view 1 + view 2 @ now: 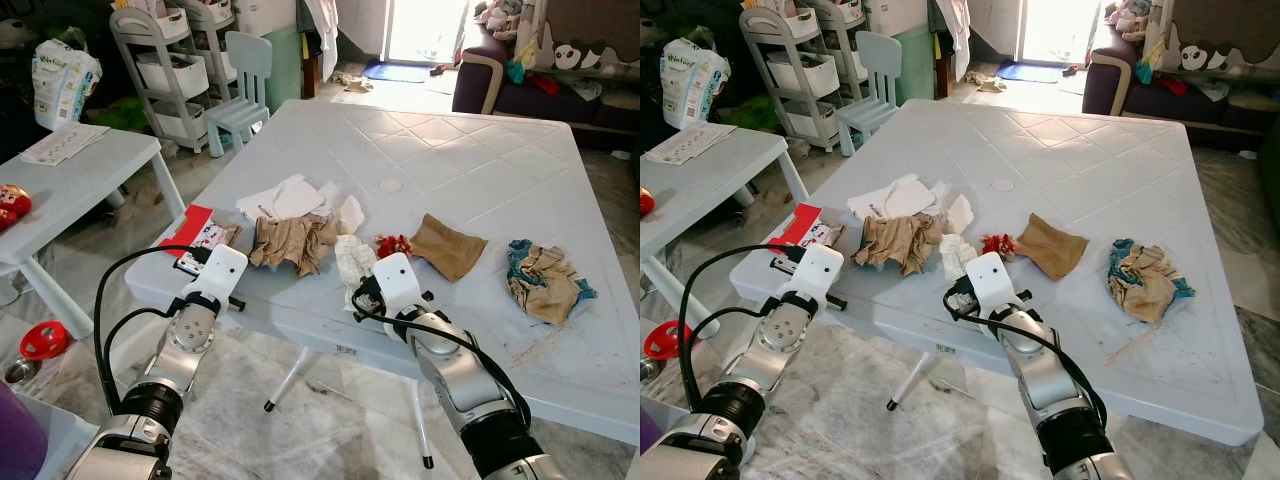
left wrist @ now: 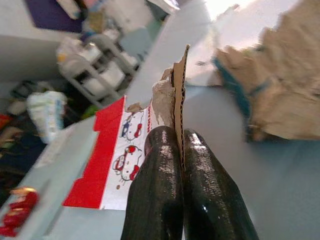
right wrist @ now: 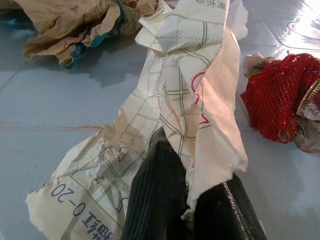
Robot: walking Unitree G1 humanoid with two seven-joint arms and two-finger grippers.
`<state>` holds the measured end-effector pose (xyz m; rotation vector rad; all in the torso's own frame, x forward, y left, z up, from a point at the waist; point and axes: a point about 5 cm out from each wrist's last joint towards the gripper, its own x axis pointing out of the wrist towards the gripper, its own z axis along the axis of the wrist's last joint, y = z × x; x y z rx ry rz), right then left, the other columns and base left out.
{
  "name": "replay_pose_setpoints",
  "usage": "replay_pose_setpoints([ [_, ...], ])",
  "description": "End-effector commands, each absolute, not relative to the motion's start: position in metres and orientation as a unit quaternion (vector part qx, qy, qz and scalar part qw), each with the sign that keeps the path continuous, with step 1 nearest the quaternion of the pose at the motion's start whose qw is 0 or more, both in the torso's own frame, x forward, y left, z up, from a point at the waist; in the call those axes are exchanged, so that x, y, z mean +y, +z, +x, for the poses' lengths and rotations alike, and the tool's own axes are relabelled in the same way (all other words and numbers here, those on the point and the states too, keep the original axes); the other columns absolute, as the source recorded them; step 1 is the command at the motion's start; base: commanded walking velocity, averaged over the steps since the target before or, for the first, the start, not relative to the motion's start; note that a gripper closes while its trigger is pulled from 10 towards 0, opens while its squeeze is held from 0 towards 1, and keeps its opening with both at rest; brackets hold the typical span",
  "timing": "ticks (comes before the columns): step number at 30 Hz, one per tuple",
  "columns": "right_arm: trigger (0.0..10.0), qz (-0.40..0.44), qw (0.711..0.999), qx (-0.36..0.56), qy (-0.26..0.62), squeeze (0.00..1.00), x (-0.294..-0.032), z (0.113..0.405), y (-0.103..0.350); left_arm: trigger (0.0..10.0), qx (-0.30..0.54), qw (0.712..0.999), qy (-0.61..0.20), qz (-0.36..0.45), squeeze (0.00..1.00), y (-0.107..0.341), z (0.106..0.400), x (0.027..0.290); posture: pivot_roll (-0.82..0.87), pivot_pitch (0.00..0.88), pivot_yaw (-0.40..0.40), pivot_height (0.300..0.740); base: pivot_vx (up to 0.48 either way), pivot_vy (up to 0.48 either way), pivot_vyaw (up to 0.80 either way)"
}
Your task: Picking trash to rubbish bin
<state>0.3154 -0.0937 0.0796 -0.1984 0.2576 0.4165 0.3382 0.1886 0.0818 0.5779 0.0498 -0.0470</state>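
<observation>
Trash lies along the near side of the pale plastic table (image 1: 450,150). My left gripper (image 2: 180,137) is shut on the torn edge of a red and white printed piece of corrugated cardboard at the table's left corner. My right gripper (image 3: 190,165) is shut on a crumpled white grid-printed paper (image 3: 175,100), which lies on the table near its front edge. Crumpled brown paper (image 1: 290,240) sits between the two grippers. A red mesh scrap (image 1: 393,244) lies just beyond the right wrist.
On the table are white sheets (image 1: 290,198), a brown paper piece (image 1: 447,246) and a blue-and-brown crumpled wad (image 1: 543,278). A low side table (image 1: 80,170) stands left. A shelf cart (image 1: 170,60), a child's chair (image 1: 243,85) and a sofa (image 1: 540,70) stand behind.
</observation>
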Motion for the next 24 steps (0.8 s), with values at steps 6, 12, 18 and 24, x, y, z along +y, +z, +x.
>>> replay_pose_setpoints([
  [6,0.0,-0.047,0.981,0.068,0.177,0.0,-0.1,0.318,0.099,0.0,-0.116,0.944,0.021,0.308,0.0,0.131,0.345,0.185,-0.13,0.0,0.035,0.74,0.0,0.0,0.0],
  [12,0.0,-0.023,0.986,0.004,0.163,0.0,-0.102,0.322,0.126,0.0,-0.173,0.94,0.026,0.294,0.0,0.148,0.341,0.174,-0.13,0.0,0.029,0.74,0.0,0.0,0.0],
  [18,0.0,0.002,0.987,-0.063,0.146,0.0,-0.107,0.325,0.157,0.0,-0.191,0.939,0.031,0.284,0.0,0.152,0.336,0.166,-0.13,0.0,0.025,0.74,0.0,0.0,0.0],
  [24,0.0,0.016,0.985,-0.108,0.135,0.0,-0.111,0.326,0.178,0.0,-0.2,0.939,0.035,0.276,0.0,0.153,0.332,0.16,-0.13,0.0,0.02,0.74,0.0,0.0,0.0],
])
